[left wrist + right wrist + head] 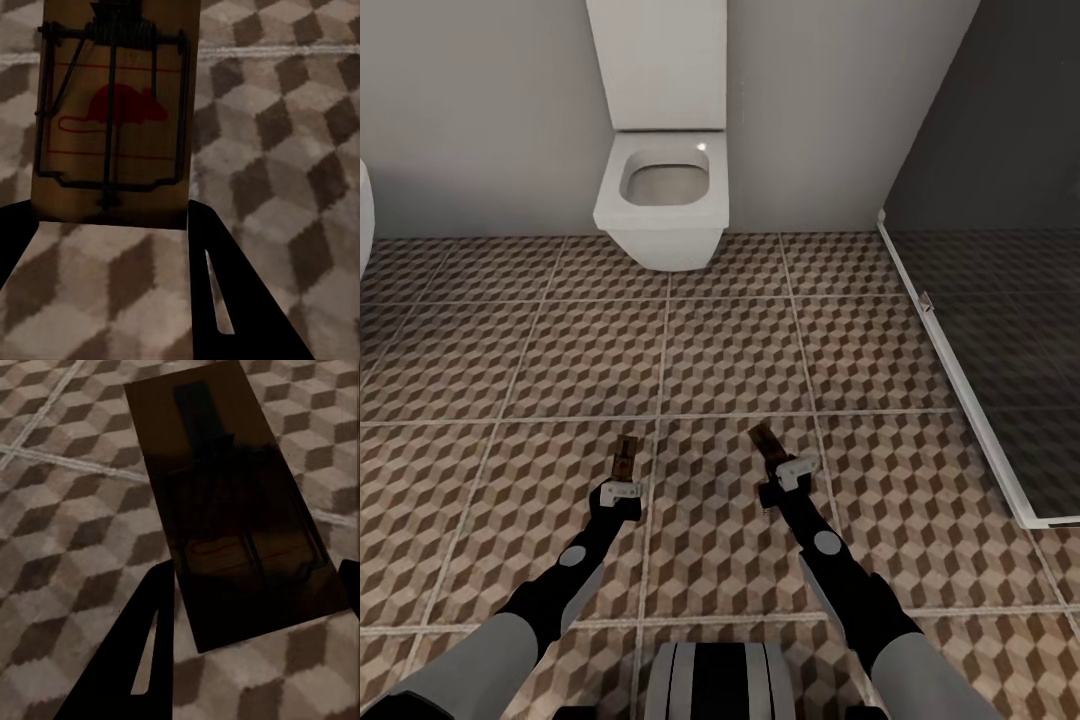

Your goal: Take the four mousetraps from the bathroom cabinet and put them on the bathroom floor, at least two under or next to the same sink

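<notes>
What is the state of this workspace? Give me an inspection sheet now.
Surface: bathroom floor, cube-pattern tiles with pale grout.
Job's things: left mousetrap held in the left gripper, red mouse print showing in the left wrist view; right mousetrap held in the right gripper, in shadow in the right wrist view. Both held above the tiles.
Clutter: nothing seen.
Grippers: each shut on a trap.
Cables: nothing seen.
Surroundings: white toilet against the grey wall ahead; dark glass shower screen to the right.
</notes>
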### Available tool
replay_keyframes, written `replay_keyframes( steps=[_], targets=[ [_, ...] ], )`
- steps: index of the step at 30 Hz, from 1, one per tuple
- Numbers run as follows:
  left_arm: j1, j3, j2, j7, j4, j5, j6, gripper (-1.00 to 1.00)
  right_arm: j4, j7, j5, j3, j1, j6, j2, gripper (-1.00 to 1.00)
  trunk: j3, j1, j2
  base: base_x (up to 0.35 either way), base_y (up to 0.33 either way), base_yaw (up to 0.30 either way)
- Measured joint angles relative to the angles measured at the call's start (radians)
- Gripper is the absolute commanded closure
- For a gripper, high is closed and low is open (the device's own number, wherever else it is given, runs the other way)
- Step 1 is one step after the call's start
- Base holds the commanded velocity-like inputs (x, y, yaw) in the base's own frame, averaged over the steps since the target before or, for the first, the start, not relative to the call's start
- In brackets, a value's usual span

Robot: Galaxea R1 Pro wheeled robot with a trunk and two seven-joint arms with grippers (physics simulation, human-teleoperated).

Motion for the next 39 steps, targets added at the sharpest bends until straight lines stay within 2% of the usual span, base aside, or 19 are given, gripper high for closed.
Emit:
replay_keyframes(
  steps=[13, 23, 27, 31, 39],
  targets=[
    [0.002, 0.000, 0.000, 0.001, -0.001, 0.000, 0.000, 1.00, -0.045, -0.001, 0.001, -0.002, 0.000, 0.004, -0.002, 1.00, -0.001, 0.000, 0.000, 0.000, 0.000, 0.000],
    [0.002, 0.000, 0.000, 0.001, -0.002, 0.000, -0.001, 1.00, -0.045, -0.001, 0.001, -0.002, 0.000, 0.004, -0.002, 1.00, -0.013, 0.000, 0.000, 0.000, 0.000, 0.000],
    [0.002, -0.011, 0.000, 0.002, -0.002, 0.000, -0.001, 1.00, -0.045, -0.001, 0.001, -0.002, 0.000, 0.004, -0.002, 1.00, -0.018, 0.000, 0.000, 0.000, 0.000, 0.000],
    [0.002, -0.032, 0.000, 0.003, -0.003, 0.000, -0.001, 1.00, -0.045, -0.001, 0.001, -0.002, 0.000, 0.003, -0.002, 1.00, -0.039, 0.002, -0.001, 0.000, 0.000, 0.000],
    [0.002, -0.037, 0.000, 0.003, -0.003, 0.000, -0.001, 1.00, -0.045, -0.001, 0.001, -0.002, 0.000, 0.004, -0.002, 1.00, -0.078, 0.005, -0.003, 0.000, 0.000, 0.000]
  ],
)
